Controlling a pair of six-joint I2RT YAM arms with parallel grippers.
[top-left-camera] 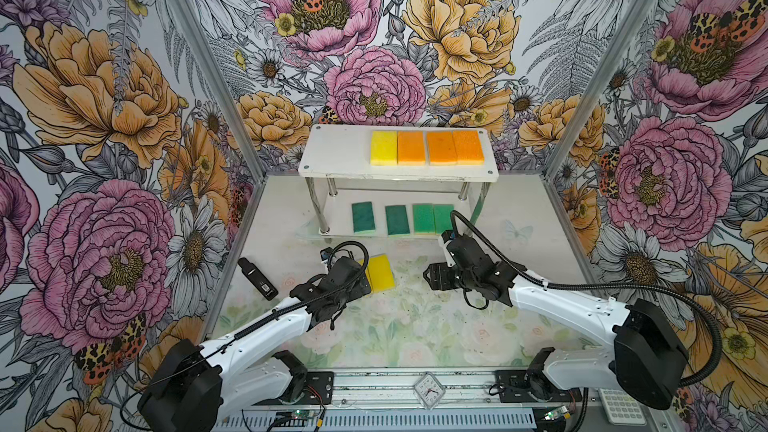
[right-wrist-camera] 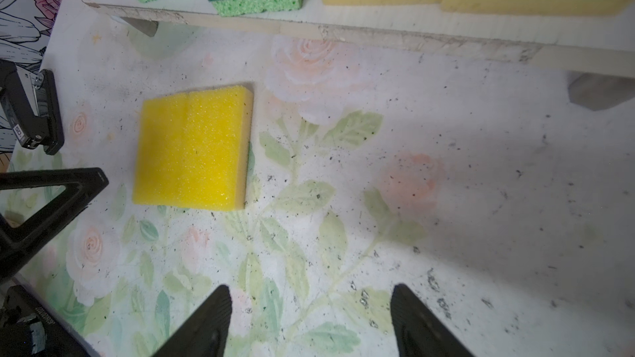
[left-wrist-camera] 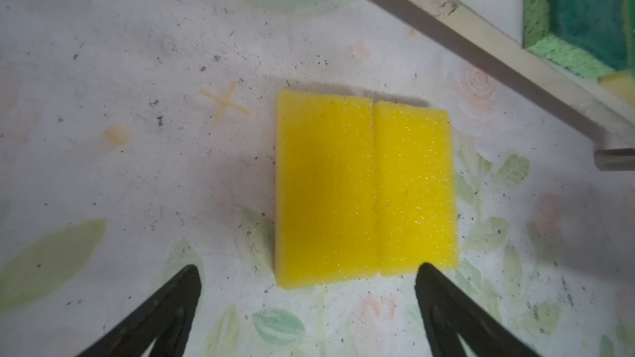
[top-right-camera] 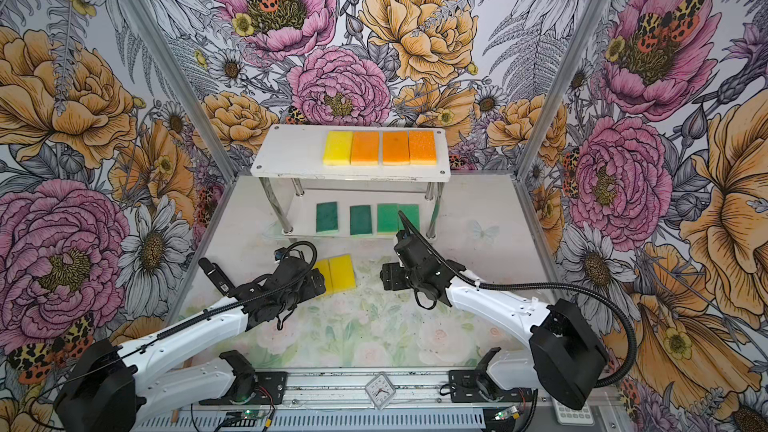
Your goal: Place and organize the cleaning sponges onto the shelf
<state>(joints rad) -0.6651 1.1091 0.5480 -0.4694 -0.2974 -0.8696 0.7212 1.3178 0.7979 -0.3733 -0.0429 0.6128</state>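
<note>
A slim black labelled device (top-left-camera: pixel 257 279) lies near the left edge of the pale rose-printed tabletop (top-left-camera: pixel 415 326); a small square white-faced clock (top-left-camera: pixel 429 389) and a white keypad remote (top-left-camera: pixel 622 406) sit at the front rail.

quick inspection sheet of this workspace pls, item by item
surface: floral table mat, speckled with dark crumbs
job's things: shelf top board has one yellow sponge, three orange sponges; lower board four green sponges; yellow pair side by side on the mat
clutter: black device at the mat's left; clock and keypad at the front
grippers: left gripper open at the yellow pair; right gripper open, empty
cables: black hoses along both arms
surroundings: floral walls
</note>
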